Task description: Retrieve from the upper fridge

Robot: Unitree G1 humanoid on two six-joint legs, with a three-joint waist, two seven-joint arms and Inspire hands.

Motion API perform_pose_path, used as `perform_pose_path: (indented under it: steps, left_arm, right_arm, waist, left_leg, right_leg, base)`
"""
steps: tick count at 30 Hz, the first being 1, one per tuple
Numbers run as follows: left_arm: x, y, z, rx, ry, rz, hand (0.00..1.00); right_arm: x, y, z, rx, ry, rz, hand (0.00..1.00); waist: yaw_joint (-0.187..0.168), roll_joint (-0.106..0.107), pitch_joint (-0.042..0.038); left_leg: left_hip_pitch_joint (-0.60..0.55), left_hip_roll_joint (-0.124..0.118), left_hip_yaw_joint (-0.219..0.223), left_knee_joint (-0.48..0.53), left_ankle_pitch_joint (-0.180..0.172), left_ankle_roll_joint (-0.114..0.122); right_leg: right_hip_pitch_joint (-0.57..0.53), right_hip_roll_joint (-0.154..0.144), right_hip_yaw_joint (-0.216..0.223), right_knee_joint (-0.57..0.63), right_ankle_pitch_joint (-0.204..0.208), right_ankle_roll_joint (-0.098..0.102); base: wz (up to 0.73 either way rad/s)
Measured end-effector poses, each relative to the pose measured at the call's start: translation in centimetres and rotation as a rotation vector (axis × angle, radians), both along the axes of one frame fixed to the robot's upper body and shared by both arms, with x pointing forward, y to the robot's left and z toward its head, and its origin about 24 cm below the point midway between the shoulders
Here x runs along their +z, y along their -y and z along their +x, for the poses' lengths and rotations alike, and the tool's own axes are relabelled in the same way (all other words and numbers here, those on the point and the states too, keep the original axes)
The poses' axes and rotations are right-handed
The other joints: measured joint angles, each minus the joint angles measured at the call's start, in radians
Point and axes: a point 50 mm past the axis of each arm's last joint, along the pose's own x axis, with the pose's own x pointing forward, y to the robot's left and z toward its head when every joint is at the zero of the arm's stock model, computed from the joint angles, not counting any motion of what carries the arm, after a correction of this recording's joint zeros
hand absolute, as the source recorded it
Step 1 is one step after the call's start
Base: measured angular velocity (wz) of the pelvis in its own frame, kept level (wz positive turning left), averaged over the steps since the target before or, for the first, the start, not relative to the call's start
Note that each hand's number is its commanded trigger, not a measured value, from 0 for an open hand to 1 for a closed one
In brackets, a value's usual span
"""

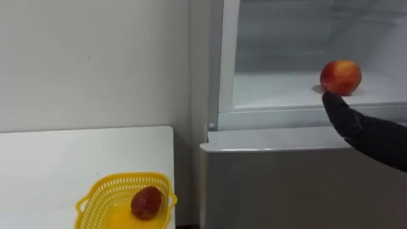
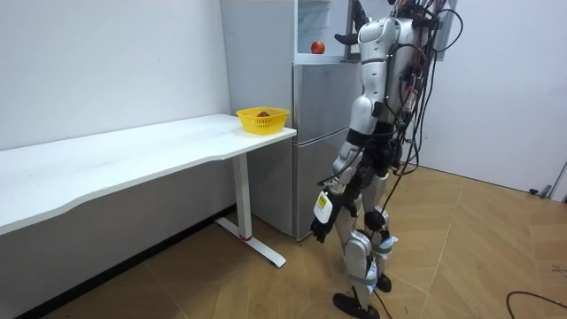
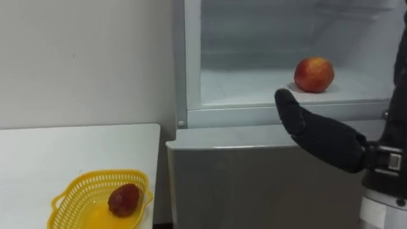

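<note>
Down at the fridge end of the white table (image 1: 63,159), a yellow basket (image 1: 108,187) holds one dark red fruit (image 1: 146,202), just beside the fridge (image 1: 286,184) the robot faces. Its left hand (image 2: 319,229) hangs low by its thigh, fingers too small to judge, while the right hand (image 3: 321,137) reaches up, fingers straight and gripping nothing. Just beyond that hand, not touching it, a red apple (image 3: 313,74) sits on the open upper compartment's shelf (image 3: 254,86).
</note>
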Motion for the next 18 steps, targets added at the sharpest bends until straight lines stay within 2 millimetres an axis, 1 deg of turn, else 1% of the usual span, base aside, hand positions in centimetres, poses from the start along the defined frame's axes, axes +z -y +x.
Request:
perform_pose_path:
  steps: [3, 6, 9, 12, 13, 16, 18]
  left_arm:
    - [0.0, -0.1, -0.3, 0.008, -0.006, 0.002, 0.0]
    - [0.0, -0.2, -0.5, 0.017, -0.01, 0.001, 0.0]
    - [0.1, -0.3, -0.7, 0.034, -0.017, -0.008, 0.0]
    - [0.1, -0.4, -1.1, 0.035, -0.026, -0.007, 0.0]
    - [0.1, -0.4, -1.2, 0.037, -0.028, -0.006, 0.0]
    - [0.1, -0.6, -1.7, 0.056, -0.039, -0.002, 0.0]
    - [0.2, -0.7, -2.1, 0.071, -0.057, -0.009, 0.0]
  right_arm:
    - [-0.3, 1.0, 0.2, -0.027, -0.03, 0.03, 0.0]
    - [-0.4, 1.4, 0.3, -0.043, -0.041, 0.039, 0.0]
    - [-0.6, 2.3, 0.5, -0.079, -0.06, 0.036, 0.0]
    - [-0.5, 3.3, 1.0, -0.117, -0.085, 0.011, 0.0]
    - [-0.3, 3.8, 0.9, -0.142, -0.085, 0.012, 0.0]
    - [0.1, 4.6, 0.9, -0.187, -0.068, 0.024, 0.0]
    - [0.8, 5.6, 1.5, -0.221, -0.059, 0.025, 0.0]
  waist:
    - [-0.001, -0.002, -0.0028]
    - [0.0, -0.001, -0.0052]
    - [0.002, -0.002, -0.006]
    - [-0.004, -0.004, -0.0064]
    - [-0.002, -0.011, -0.0058]
    - [0.0, -0.022, -0.0079]
    - [0.0, -0.04, -0.0084]
  left_leg:
    - [0.0, 0.0, 0.0, 0.002, 0.0, 0.0]
    - [-0.001, 0.0, -0.003, 0.007, 0.0, 0.0]
    - [-0.001, 0.0, -0.006, 0.008, 0.0, 0.0]
    - [-0.001, -0.001, -0.008, 0.008, 0.0, 0.0]
    - [-0.001, -0.001, -0.01, 0.008, 0.0, 0.0]
    - [0.0, 0.0, -0.012, 0.008, 0.0, 0.0]
    - [0.0, 0.0, -0.015, 0.008, 0.0, 0.0]
  right_leg:
    - [0.001, 0.0, 0.0, 0.0, 0.0, 0.0]
    - [0.005, 0.0, -0.002, 0.004, 0.001, -0.001]
    - [0.006, -0.002, -0.01, 0.007, 0.001, -0.001]
    - [0.006, -0.003, -0.011, 0.008, 0.0, -0.001]
    - [0.006, -0.003, -0.012, 0.008, 0.0, 0.0]
    - [0.008, -0.002, -0.015, 0.007, 0.0, -0.001]
    - [0.008, -0.003, -0.019, 0.006, 0.0, -0.001]
  base:
    - [0.0]
    - [0.0]
    - [0.04]
    - [0.01]
    - [0.03]
    - [0.02]
    - [0.02]
